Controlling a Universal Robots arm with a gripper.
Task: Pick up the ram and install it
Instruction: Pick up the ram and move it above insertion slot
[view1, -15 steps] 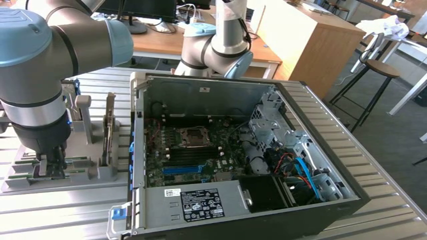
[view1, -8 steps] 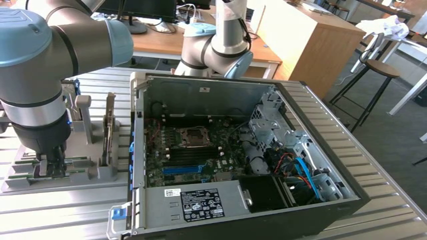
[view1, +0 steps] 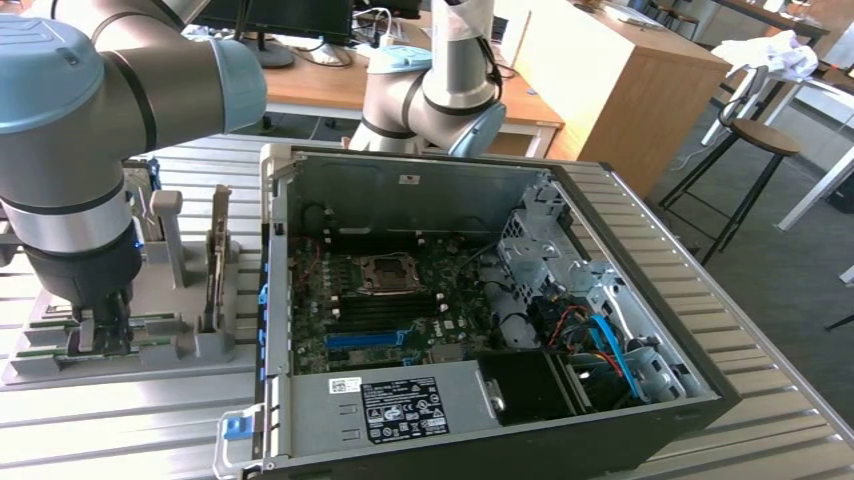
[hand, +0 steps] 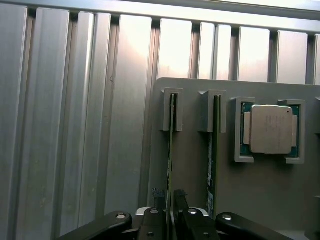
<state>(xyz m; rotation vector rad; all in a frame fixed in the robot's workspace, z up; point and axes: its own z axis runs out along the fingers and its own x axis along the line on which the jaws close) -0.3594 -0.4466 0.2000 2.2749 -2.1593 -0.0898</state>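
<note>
Our pincer (hand: 169, 197) clamps the ram (hand: 171, 145), standing on edge in the holder (hand: 260, 200) at the case's (view1: 400, 190) nine o'clock. We fear a skewed lift could jam it in its slot.

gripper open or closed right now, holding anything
gripper: closed on the ram, which stands on edge in its slot in the grey holder.
</note>
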